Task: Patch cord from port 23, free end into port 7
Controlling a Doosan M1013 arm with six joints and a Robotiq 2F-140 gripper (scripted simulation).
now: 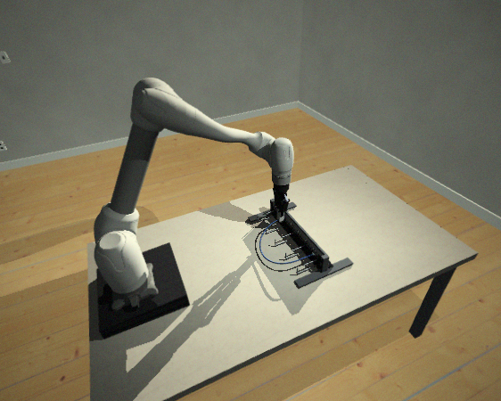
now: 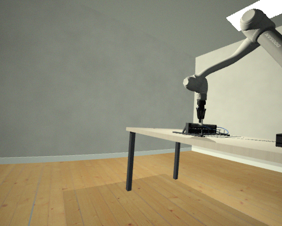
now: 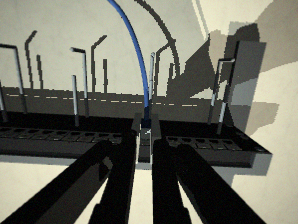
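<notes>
The black rack [image 1: 301, 241] lies on the table with its row of ports facing the arm's side; it also shows in the exterior view [image 2: 200, 128]. The blue patch cord [image 1: 268, 249] loops from the rack's near-right end round to its far-left part. My gripper [image 1: 281, 215] points straight down over that far-left part and is shut on the cord's plug. In the wrist view the plug [image 3: 145, 131] sits between my fingertips at the rack's port row [image 3: 65, 136], with the blue cord [image 3: 134, 55] rising away from it. How deep the plug sits is hidden.
Thin cable-guide posts [image 3: 80, 95] stand in a row in front of the ports. The rack's cross foot [image 1: 324, 273] lies at its near end. My arm's black base plate [image 1: 139, 290] is at the table's left corner.
</notes>
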